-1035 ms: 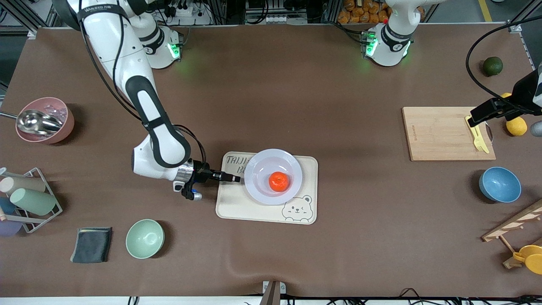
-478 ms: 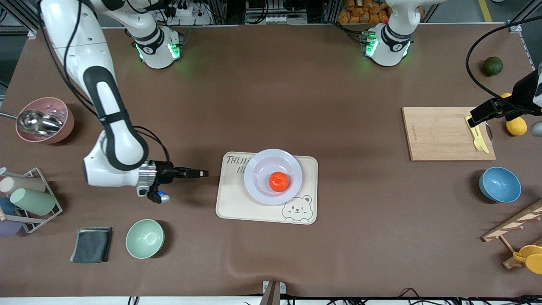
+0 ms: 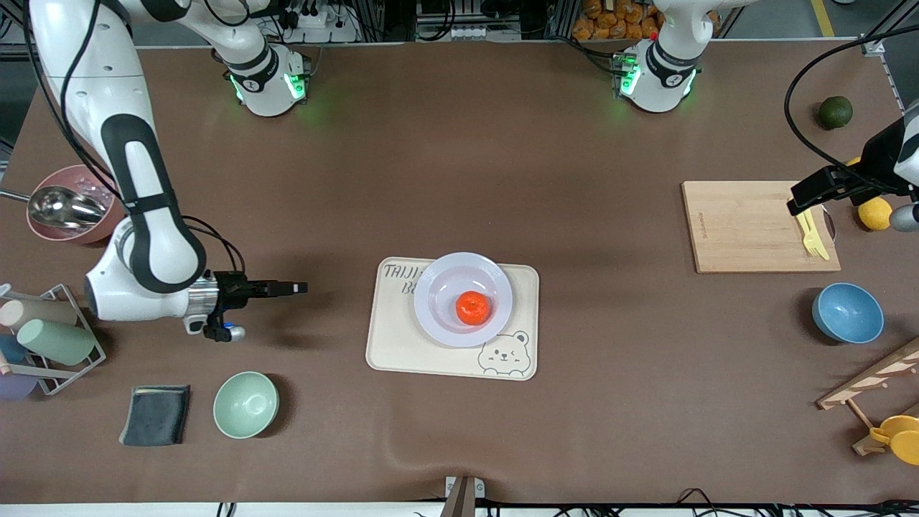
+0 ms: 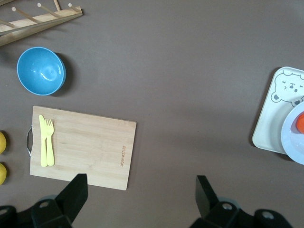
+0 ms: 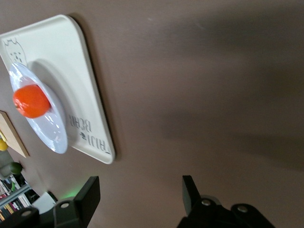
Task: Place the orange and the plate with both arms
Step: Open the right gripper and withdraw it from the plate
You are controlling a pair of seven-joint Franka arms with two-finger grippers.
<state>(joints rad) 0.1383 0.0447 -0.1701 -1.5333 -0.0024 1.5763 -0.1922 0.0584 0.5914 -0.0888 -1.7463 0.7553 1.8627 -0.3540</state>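
- Orange (image 3: 473, 307) sits in the plate (image 3: 439, 281), plate on bear tray (image 3: 402, 352), mid-tabletop.
- Right hand (image 3: 296, 288) empty, fingers apart, beside tray toward right arm's end.
- Left hand (image 4: 140, 190) wide open, empty, over cutting board (image 3: 747, 226), waiting.
- Plate likely light, stiff, slick: pinch the rim. Orange round, rolls; grip across its middle.

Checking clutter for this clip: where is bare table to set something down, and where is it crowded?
Bare: the stretch between the bear tray and the cutting board, and between the tray and the arm bases. Crowded: the cup rack, mint bowl and cloth at the right arm's end; the blue bowl and lemon at the left arm's end.
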